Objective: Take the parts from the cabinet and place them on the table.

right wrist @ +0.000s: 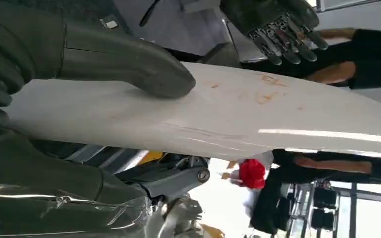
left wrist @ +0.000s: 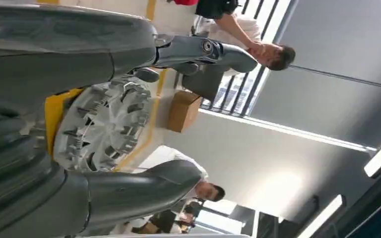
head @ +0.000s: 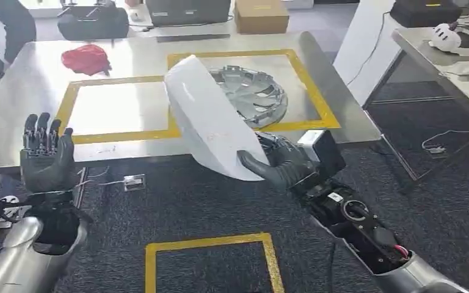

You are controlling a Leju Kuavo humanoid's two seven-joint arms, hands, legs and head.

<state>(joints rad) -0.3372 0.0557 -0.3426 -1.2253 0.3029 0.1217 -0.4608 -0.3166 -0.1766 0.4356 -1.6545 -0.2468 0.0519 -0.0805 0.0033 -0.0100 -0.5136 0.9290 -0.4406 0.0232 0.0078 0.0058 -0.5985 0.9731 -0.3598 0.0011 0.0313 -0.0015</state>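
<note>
A white curved panel (head: pixel 207 119) is gripped at its lower edge by the right hand (head: pixel 278 163), mid-frame above the counter (head: pixel 30 91) edge. Held so low, it could be tipped onto the wheel cover (head: pixel 256 94). The left hand (head: pixel 46 155) is raised at lower left, fingers spread, empty.
</note>
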